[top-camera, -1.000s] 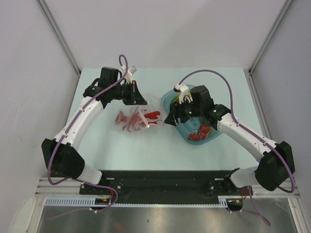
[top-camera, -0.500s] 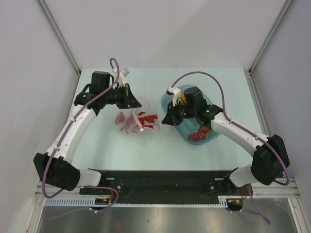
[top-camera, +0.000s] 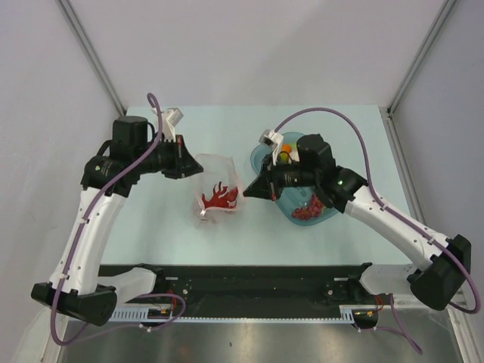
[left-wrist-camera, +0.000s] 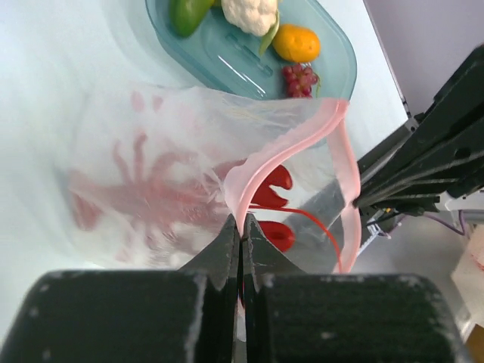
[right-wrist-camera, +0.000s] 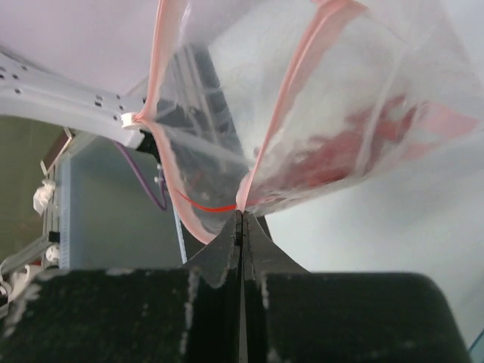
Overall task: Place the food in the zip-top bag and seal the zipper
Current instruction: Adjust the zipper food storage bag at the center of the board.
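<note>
Pale green table [top-camera: 227, 128], blue bowl [top-camera: 258, 157] resting right of centre

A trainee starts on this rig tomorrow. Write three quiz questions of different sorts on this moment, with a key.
1. True or false: the red lobster lies inside the zip-top bag.
2. What does the left gripper pinch? A the bag's zipper strip; B a lobster claw; C nothing.
3. Fill in: the cauliflower lies in the blue ____.
Key: 1 true; 2 A; 3 bowl.
</note>
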You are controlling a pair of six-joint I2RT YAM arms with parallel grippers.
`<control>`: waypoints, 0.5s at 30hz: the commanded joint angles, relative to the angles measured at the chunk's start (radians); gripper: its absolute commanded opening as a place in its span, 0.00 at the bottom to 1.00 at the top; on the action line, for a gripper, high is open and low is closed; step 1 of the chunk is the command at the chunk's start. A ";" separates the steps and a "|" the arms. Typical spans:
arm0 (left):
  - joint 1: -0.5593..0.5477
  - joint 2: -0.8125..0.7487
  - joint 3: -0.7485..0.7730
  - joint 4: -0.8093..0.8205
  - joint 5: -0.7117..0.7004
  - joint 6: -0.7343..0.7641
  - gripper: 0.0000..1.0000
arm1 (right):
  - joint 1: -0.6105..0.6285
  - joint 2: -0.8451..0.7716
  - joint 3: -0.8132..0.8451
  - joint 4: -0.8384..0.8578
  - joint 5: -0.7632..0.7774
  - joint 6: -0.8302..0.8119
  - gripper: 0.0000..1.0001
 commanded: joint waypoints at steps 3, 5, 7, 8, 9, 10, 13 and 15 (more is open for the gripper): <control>0.006 0.125 0.078 0.018 -0.082 0.021 0.00 | -0.105 0.147 0.084 0.121 -0.036 0.049 0.00; 0.006 0.270 0.084 0.085 -0.135 0.026 0.00 | -0.163 0.208 0.120 0.122 -0.021 0.024 0.00; 0.016 0.377 0.165 0.088 -0.122 0.026 0.00 | -0.212 0.305 0.159 0.106 -0.025 0.009 0.00; 0.032 0.483 0.203 0.069 -0.067 0.014 0.00 | -0.251 0.331 0.194 0.074 -0.022 0.000 0.00; 0.042 0.513 0.251 0.052 -0.036 0.003 0.00 | -0.265 0.353 0.211 0.057 -0.028 -0.025 0.00; 0.062 0.530 0.251 0.064 -0.004 -0.015 0.00 | -0.272 0.356 0.220 0.043 -0.033 -0.037 0.00; 0.082 0.498 0.178 0.131 0.050 -0.026 0.00 | -0.283 0.321 0.230 0.008 -0.039 -0.094 0.00; 0.090 0.460 0.111 0.177 0.132 -0.037 0.00 | -0.285 0.304 0.230 -0.029 -0.039 -0.124 0.00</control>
